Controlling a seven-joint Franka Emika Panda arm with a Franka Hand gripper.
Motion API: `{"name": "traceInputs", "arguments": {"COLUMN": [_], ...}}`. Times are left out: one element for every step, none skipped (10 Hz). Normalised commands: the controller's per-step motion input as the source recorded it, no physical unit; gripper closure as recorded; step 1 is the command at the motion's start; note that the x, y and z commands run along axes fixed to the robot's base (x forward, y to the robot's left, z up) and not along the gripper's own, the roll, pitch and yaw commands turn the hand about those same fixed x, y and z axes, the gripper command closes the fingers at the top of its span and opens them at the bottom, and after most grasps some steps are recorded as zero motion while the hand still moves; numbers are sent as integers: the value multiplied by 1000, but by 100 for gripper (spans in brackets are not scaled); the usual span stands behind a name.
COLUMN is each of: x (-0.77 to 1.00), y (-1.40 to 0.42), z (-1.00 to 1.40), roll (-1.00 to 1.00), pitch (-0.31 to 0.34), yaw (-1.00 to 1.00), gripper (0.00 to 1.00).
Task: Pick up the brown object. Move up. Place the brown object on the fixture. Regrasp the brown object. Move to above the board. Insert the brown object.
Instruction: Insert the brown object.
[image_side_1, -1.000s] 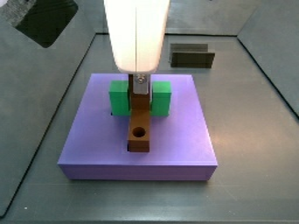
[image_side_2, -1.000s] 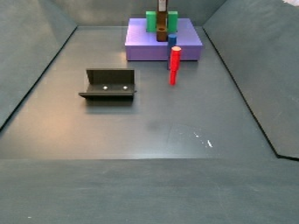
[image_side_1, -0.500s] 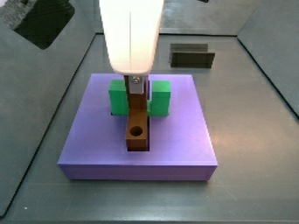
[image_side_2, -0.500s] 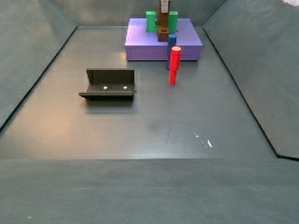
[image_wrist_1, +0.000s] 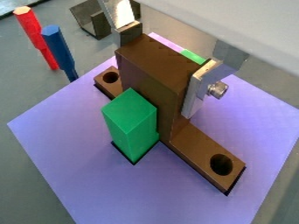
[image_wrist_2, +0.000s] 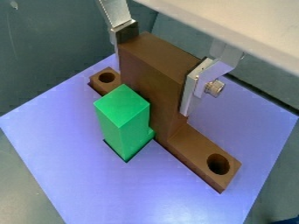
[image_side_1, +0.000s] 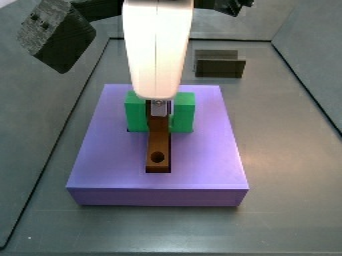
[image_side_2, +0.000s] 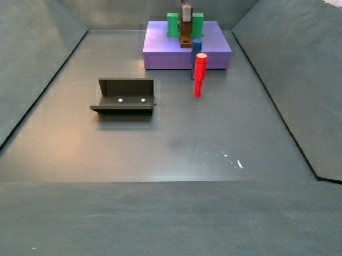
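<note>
Gripping the brown object (image_wrist_1: 163, 92) between its flat silver fingers (image_wrist_1: 215, 74), the gripper (image_wrist_1: 170, 54) sits directly over the board (image_side_1: 201, 160), closed narrowly on the bar's raised middle part. Both wrist views show one plate on each face of that brown upright (image_wrist_2: 158, 83), dark pads pressed against it.

Brown object: lies lengthwise in the board's central groove (image_wrist_1: 228, 171). In a side view the bar (image_side_1: 159, 150) runs from the green block (image_side_1: 183, 110) toward the board's near edge, round hole (image_side_1: 159, 157) showing close to that end. In both wrist views a hole shows near each end of the bar's flat base (image_wrist_2: 218, 163), and the base still stands a little above the purple surface; whether it is fully seated I cannot tell.

Green block: stands on the board, straddling the groove at its middle. In the wrist views one green leg (image_wrist_2: 125, 122) rises just beside the brown upright, touching or nearly so.

Fixture (image_side_1: 221, 64): on the grey floor beyond the board, well apart from it, in a side view; seen again as a dark open holder (image_side_2: 126, 96) standing apart from the board (image_side_2: 167, 58).

Blue peg and red peg (image_side_2: 201, 74): upright on the floor just beside the board. A wrist view shows a blue peg (image_wrist_1: 58, 52) and a red one (image_wrist_1: 31, 37) side by side.
</note>
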Motion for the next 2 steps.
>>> {"name": "traceInputs", "arguments": {"x": [0, 0], "y": [0, 0], "z": [0, 0], "roll": [0, 0], "pitch": [-24, 0], "yaw": [0, 0], "gripper": [100, 100]}}
